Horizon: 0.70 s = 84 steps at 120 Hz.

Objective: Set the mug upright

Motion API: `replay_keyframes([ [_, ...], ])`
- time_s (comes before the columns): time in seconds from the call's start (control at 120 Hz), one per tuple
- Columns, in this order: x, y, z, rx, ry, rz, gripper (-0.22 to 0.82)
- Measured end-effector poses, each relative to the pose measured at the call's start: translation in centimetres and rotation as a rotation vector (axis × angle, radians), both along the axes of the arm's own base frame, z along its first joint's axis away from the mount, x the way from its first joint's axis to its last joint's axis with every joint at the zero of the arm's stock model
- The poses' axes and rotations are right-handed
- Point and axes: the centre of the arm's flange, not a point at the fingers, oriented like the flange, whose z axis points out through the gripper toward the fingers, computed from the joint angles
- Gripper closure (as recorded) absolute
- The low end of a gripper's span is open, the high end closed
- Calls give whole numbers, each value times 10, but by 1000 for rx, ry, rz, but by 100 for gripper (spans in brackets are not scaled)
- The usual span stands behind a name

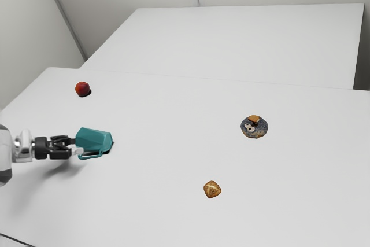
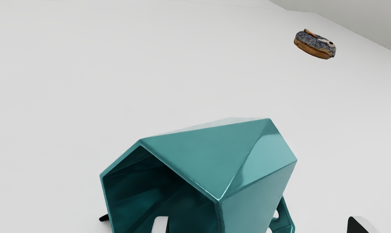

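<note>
In the exterior view my gripper (image 1: pixel 77 147) reaches in low from the left, its fingertips at the near end of the teal faceted mug (image 1: pixel 94 140). The mug lies on its side, handle toward the exterior view's bottom. In the wrist view the mug (image 2: pixel 201 155) has its open mouth facing my hand. The fingertips of my gripper (image 2: pixel 260 225) stand wide apart: one in front of the mouth, the other out beyond the handle. The gripper is open, with the mug's wall and handle between the fingers.
A red round fruit (image 1: pixel 82 88) sits on the white table (image 1: pixel 162 108) beyond the mug. Toward the exterior view's right are a dark-topped donut (image 1: pixel 254 127) and a small brown pastry (image 1: pixel 212 189). The donut (image 2: pixel 315 44) lies past the mug in the wrist view.
</note>
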Motion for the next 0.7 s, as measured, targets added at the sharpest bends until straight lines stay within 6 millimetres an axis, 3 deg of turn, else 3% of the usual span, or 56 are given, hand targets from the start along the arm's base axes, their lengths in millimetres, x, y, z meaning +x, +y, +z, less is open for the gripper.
replay_keyframes([
  [0.3, 2, -25, -13, 13, -67, -48, 7],
  [0.567, 6, -26, -5, 45, -133, -57, 52],
  [0.7, 8, -25, 0, 59, -158, -63, 66],
])
